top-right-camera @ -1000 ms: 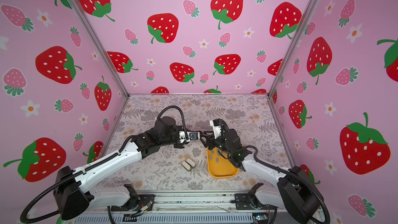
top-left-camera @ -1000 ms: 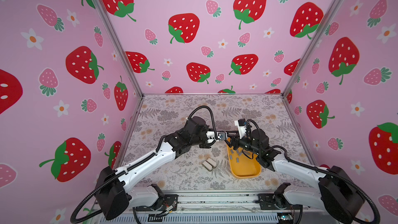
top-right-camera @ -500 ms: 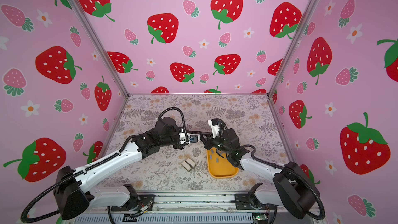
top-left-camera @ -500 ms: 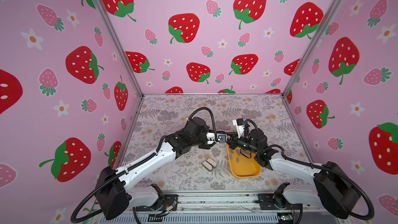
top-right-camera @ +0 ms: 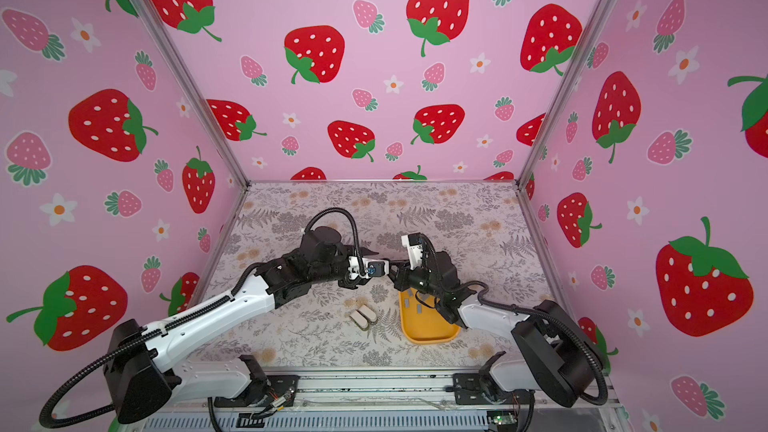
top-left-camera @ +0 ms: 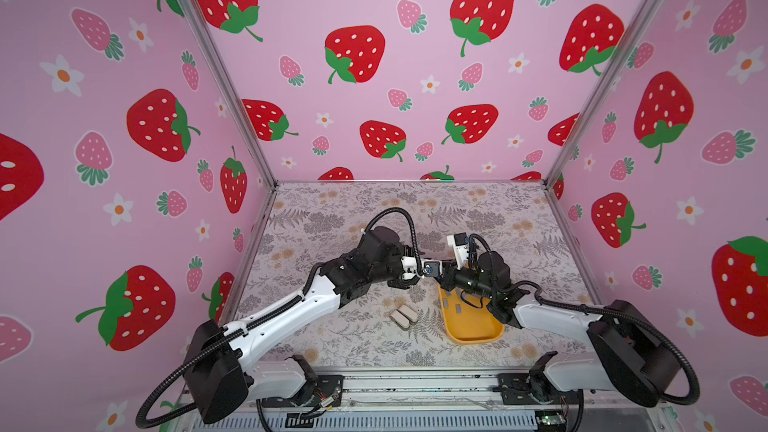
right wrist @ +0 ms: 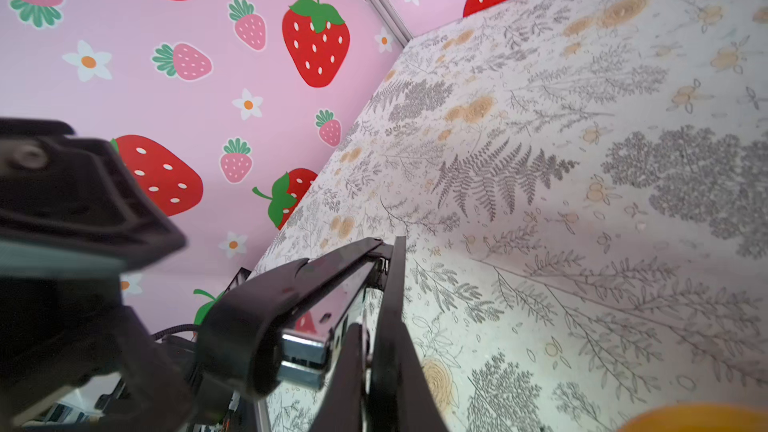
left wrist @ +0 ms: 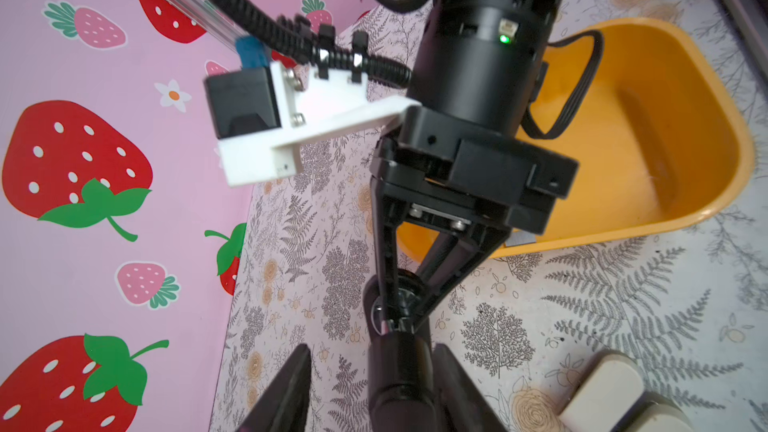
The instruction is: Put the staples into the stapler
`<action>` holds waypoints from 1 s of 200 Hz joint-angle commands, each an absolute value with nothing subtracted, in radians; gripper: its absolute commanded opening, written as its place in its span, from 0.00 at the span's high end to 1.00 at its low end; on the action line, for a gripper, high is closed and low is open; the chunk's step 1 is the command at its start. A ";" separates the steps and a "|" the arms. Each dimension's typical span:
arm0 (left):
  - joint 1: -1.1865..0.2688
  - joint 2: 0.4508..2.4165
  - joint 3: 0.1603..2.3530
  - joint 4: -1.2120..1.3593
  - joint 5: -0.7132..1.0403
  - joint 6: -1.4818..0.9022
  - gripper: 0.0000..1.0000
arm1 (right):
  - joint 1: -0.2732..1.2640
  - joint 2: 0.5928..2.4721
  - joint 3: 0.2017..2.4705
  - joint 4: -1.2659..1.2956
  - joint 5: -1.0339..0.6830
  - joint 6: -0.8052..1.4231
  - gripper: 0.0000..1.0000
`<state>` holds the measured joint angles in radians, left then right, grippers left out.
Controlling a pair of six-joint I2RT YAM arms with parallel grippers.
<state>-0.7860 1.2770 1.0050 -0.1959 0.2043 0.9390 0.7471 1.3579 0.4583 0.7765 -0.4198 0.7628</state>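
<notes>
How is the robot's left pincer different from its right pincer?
The left pincer has its jaws apart, one on either side of the stapler's black end. The right pincer is pinched shut on part of the stapler. In both top views the right pincer's arm reaches over the yellow tray, while the left pincer's arm crosses the flowery table. Both pincers are black and meet at the stapler in the middle.

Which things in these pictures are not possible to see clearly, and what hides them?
The stapler: mostly hidden in both top views where the two arms meet; the right wrist view does not show whether it is loaded.
The staples in the tray: too small to count in a top view, partly under the right arm.
The left gripper: its jaws are cut off by the left wrist view's edge.
</notes>
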 commanded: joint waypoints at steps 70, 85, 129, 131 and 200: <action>-0.796 1.333 1.062 -0.223 0.195 0.946 0.42 | 0.747 1.297 0.443 0.851 -0.388 0.770 1.00; -0.799 1.338 1.067 -0.233 0.196 0.947 0.40 | 0.747 1.288 0.435 0.851 -0.370 0.769 1.00; -0.804 1.380 1.096 -0.281 0.196 0.942 0.40 | 0.746 1.246 0.411 0.863 -0.346 0.764 1.00; -0.803 1.384 1.099 -0.285 0.195 0.942 0.40 | 0.747 1.244 0.409 0.863 -0.344 0.764 1.00; -0.804 1.459 1.160 -0.356 0.207 0.930 0.58 | 0.747 1.187 0.379 0.880 -0.325 0.746 1.00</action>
<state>-0.7998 1.4540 1.1126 -0.3141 0.1837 0.9333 0.7471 1.2171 0.3744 0.7773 -0.3370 0.7494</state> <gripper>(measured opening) 0.464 0.114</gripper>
